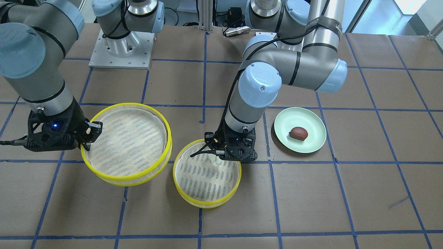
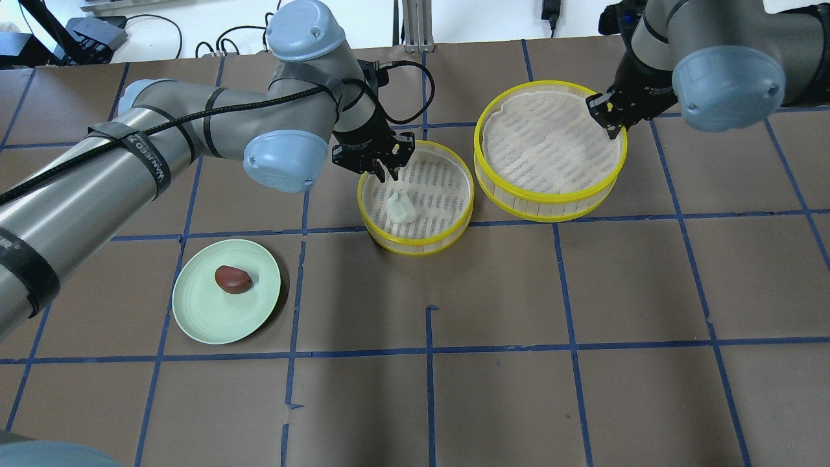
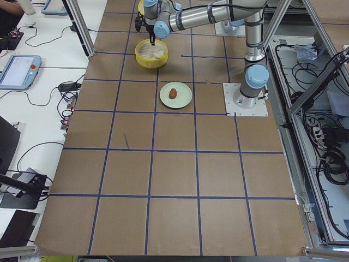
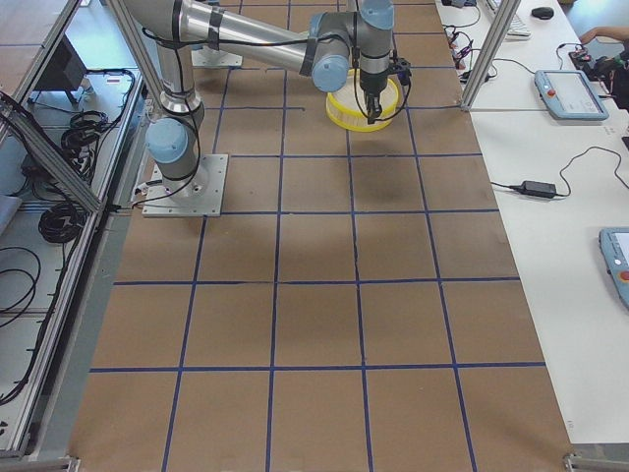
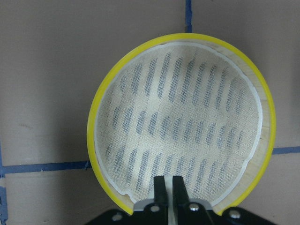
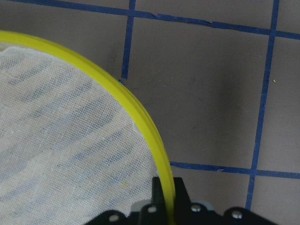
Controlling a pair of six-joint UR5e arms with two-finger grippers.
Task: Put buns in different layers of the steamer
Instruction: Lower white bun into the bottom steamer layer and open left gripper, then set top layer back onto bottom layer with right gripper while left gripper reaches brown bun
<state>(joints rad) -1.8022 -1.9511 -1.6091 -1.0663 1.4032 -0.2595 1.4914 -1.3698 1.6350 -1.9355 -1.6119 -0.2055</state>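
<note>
A small yellow-rimmed steamer tray (image 2: 454,227) sits mid-table. My left gripper (image 2: 387,176) hangs over its near left side, fingers almost together, above the white bun (image 2: 400,207) inside the tray. In the front view the bun (image 1: 216,161) pokes out under the gripper. In the left wrist view the fingers (image 5: 160,187) hide most of it. My right gripper (image 2: 609,126) is shut on the rim of the second tray (image 2: 478,139), whose liner is bare; the right wrist view shows the rim (image 6: 140,122) between the fingers. The reddish-brown bun (image 2: 233,279) lies on the green plate (image 2: 194,318).
The plate (image 1: 311,147) is on my left, about a tray's width from the small tray (image 1: 193,202). The second tray (image 1: 129,104) looks larger and slightly tilted; it is held up off the table. The right arm's base plate (image 1: 121,48) stands at the table's back.
</note>
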